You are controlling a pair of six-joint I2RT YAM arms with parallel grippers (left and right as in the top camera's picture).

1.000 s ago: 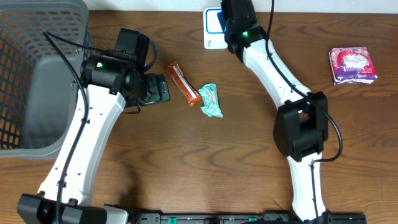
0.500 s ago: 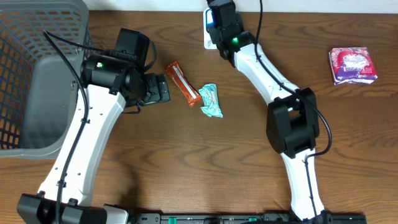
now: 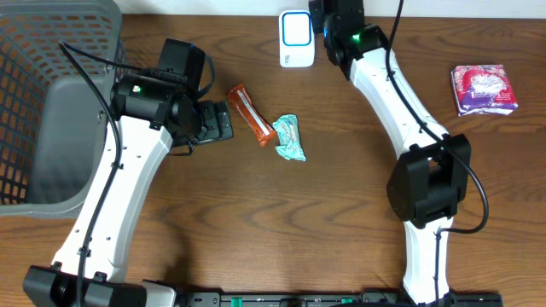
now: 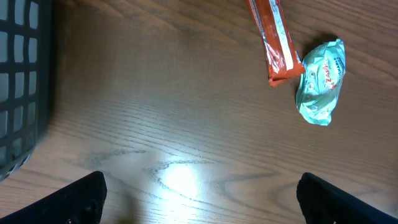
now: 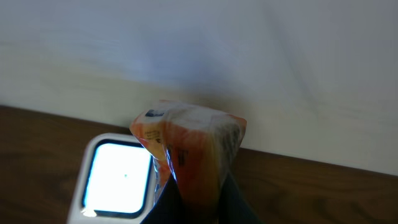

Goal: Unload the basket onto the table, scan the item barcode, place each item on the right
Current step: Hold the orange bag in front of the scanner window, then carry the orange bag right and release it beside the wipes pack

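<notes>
The orange packet [image 5: 189, 149] – crinkled, glossy, yellow toward its top-left corner – stands upright, its lower end pinched by the right gripper [image 5: 200, 196]. The scanner [image 3: 296, 38] is a white rounded block with a lit pale-blue screen, lying flat at the table's [image 3: 256, 213] far edge. In the wrist view the packet overlaps the scanner's right side – contact unclear.

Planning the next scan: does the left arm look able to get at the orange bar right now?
Probably yes: the left fingers stand open and empty, with only bare table between them and the orange bar. The teal packet close against the bar's end may crowd a grasp.
</notes>
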